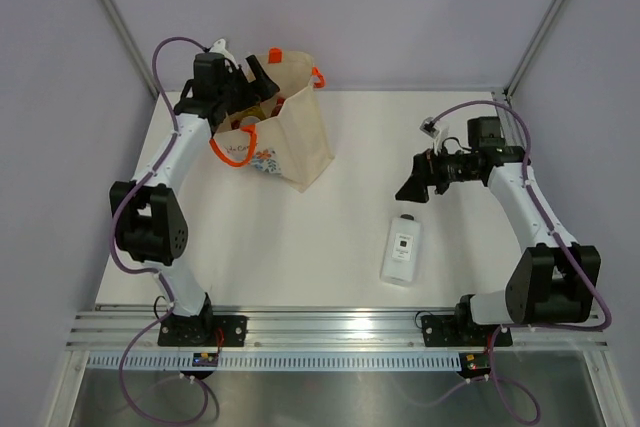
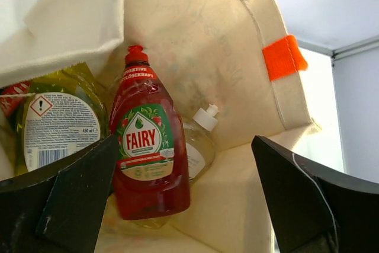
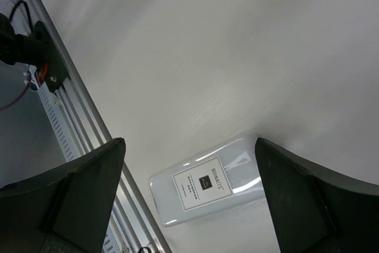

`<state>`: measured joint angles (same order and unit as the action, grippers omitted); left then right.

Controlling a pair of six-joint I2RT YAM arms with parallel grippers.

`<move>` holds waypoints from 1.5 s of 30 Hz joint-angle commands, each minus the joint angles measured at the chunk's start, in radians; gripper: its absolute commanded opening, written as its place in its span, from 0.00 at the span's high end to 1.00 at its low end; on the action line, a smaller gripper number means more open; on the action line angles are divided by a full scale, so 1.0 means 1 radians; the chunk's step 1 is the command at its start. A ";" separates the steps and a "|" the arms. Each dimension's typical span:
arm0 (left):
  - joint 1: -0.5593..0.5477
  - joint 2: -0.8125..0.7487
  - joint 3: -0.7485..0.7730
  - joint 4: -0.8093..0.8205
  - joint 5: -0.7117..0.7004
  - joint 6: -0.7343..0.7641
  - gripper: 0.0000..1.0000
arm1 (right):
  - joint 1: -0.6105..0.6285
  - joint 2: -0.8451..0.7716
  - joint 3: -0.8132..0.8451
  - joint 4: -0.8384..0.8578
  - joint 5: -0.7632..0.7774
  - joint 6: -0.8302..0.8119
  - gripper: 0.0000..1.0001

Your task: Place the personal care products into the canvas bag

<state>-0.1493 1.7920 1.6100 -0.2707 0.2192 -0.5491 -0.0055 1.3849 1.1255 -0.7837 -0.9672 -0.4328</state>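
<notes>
Now, right claw (image 1: 413, 189): spread, empty; you lower it to straddle the white bottle (image 1: 402, 250) widthwise.
Left claw (image 1: 260, 79): released over canvas bag (image 1: 300, 147); lift clear.

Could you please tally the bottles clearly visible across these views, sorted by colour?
red bottle: 1
yellow-green bottle: 1
clear bottle, white cap: 1
flat white bottle: 1
Total: 4

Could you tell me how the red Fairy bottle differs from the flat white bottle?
The red Fairy bottle sits inside the canvas bag; the flat white bottle lies on the table. The red one is curved, brightly labelled; the white one rectangular, plainly labelled. Neither is gripped.
</notes>
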 commanded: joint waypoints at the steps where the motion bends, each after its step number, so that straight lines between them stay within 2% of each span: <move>1: -0.007 -0.117 0.002 0.048 0.020 0.147 0.01 | 0.099 -0.006 0.004 -0.041 0.251 0.063 0.00; 4: -0.036 -0.190 -0.021 0.035 -0.023 0.254 0.01 | 0.157 -0.012 -0.020 -0.072 0.444 0.158 0.01; 5: -0.053 -0.209 -0.030 0.013 -0.038 0.283 0.01 | 0.165 -0.012 -0.018 -0.084 0.555 0.170 0.00; 9: -0.085 -0.327 -0.108 -0.033 -0.073 0.397 0.01 | 0.173 0.015 0.022 -0.222 0.631 0.189 0.01; 15: -0.107 -0.597 -0.317 -0.032 -0.199 0.371 0.01 | 0.203 0.129 0.104 -0.345 0.592 0.216 0.00; 18: -0.113 -0.719 -0.406 -0.041 -0.245 0.353 0.01 | 0.214 0.251 0.180 -0.406 0.522 0.271 0.01; 24: -0.113 -0.881 -0.502 -0.076 -0.287 0.334 0.01 | 0.242 0.420 0.185 -0.381 0.507 0.445 0.01; 28: -0.113 -0.925 -0.528 -0.105 -0.300 0.302 0.01 | 0.298 0.480 0.151 -0.322 0.611 0.606 0.01; 32: -0.113 -0.961 -0.562 -0.094 -0.319 0.255 0.01 | 0.343 0.485 0.105 -0.236 0.774 0.698 0.00; 34: -0.113 -0.968 -0.579 -0.097 -0.322 0.236 0.01 | 0.345 0.493 0.121 -0.241 0.804 0.730 0.01; 41: -0.113 -0.984 -0.613 -0.090 -0.320 0.221 0.01 | 0.345 0.361 0.169 -0.319 0.999 0.681 0.01; 43: -0.113 -0.984 -0.621 -0.079 -0.322 0.212 0.01 | 0.345 0.367 0.178 -0.345 1.000 0.701 0.00; 45: -0.113 -0.981 -0.631 -0.067 -0.319 0.198 0.01 | 0.346 0.378 0.127 -0.332 0.929 0.724 0.01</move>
<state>-0.2573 0.8242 0.9920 -0.4034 -0.0692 -0.3233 0.3374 1.7916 1.2839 -1.1187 -0.0612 0.2611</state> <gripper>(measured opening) 0.984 0.993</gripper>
